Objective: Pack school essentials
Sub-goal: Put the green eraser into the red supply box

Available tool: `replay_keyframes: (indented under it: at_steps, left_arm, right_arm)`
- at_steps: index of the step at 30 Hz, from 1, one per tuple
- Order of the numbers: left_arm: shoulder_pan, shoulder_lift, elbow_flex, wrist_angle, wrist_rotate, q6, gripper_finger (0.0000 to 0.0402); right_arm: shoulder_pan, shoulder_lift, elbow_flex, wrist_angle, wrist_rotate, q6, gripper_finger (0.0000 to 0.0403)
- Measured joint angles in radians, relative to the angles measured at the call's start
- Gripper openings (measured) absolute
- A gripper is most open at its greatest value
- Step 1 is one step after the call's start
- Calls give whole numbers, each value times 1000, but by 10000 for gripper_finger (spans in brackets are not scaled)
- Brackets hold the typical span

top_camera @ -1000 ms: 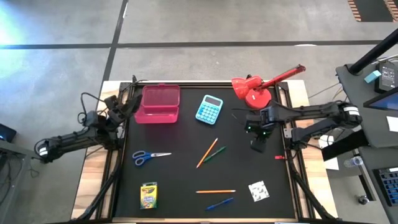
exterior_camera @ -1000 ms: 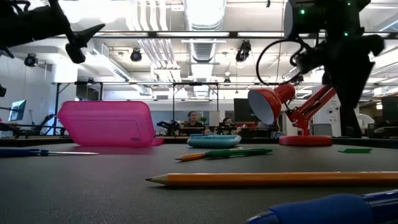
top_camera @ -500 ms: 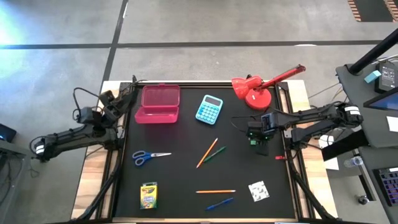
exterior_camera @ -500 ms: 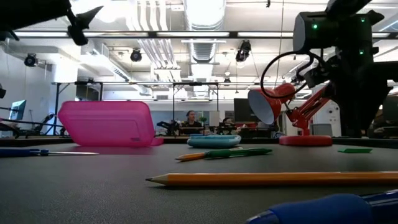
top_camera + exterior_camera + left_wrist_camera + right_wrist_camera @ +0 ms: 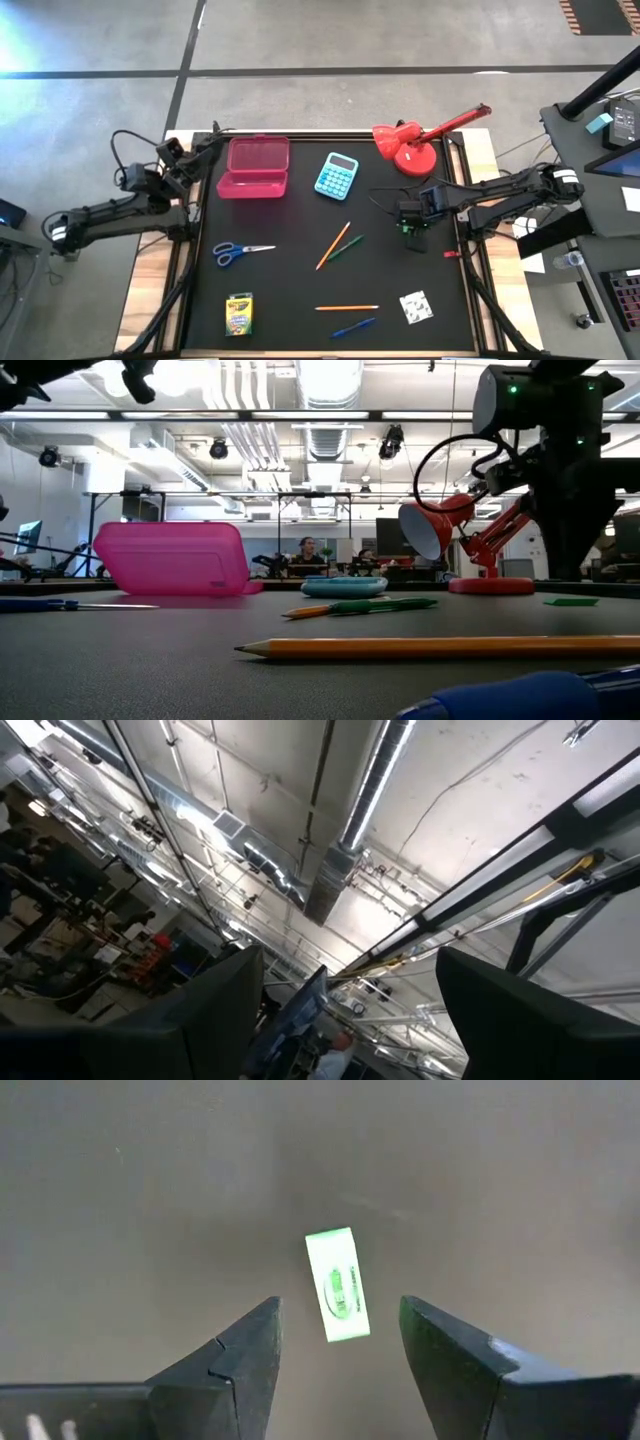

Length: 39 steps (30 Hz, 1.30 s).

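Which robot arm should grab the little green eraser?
The right one. Its pincer hangs open just above the green eraser, which shows between its fingers. The left pincer is far off by the mat's other edge, pointing up at the ceiling.

From overhead, the right tool (image 5: 411, 224) covers the small green eraser (image 5: 338, 1285), which shows from that arm's wrist and at worktop level; its printing is too blurred to read. At worktop level the blue pen (image 5: 520, 695) is a blurred mass cut off at 5 o'clock, and the orange pencil (image 5: 440, 648) runs out of the picture at 3 o'clock. The scissors (image 5: 60, 603) are cut at 9 o'clock, only a blade and part of a handle showing. The left tool (image 5: 140, 375) is cropped at 11 o'clock. The crayon box (image 5: 239, 314) lettering is too small to read. The white square (image 5: 416, 306) carries a pattern too fine to make out.
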Motion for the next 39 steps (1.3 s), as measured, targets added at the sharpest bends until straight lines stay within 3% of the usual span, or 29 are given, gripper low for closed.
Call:
replay_keyframes:
  at_steps: [21, 33, 39]
  left_arm:
    - [0, -14, 12, 24, 16, -6, 280]
    - [0, 0, 10, 20, 16, -12, 280]
    - [0, -1, 10, 19, 16, -12, 280]
  right_arm:
    - [0, 309, 2, 46, 38, -22, 188]
    - [2, 306, -1, 69, 25, 9, 56]
    - [1, 233, -1, 67, 15, 65, 46]
